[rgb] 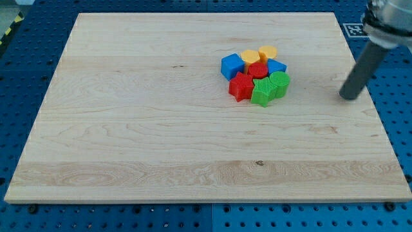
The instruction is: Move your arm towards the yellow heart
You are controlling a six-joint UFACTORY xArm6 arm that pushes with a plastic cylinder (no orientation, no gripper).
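The yellow heart (pixel 268 51) lies at the top of a tight cluster of blocks right of the board's middle. Touching it are a yellow block (pixel 250 57), a red block (pixel 258 69) and a blue block (pixel 277 66). A blue cube (pixel 232 66) sits at the cluster's left, a red star (pixel 242 86) at its lower left, and two green blocks (pixel 262 91) (pixel 280 82) at its bottom right. My tip (pixel 349 96) rests on the board near its right edge, well to the right of the cluster and lower than the heart.
The wooden board (pixel 129 129) lies on a blue perforated table (pixel 386 77). The rod rises from my tip towards the view's top right corner.
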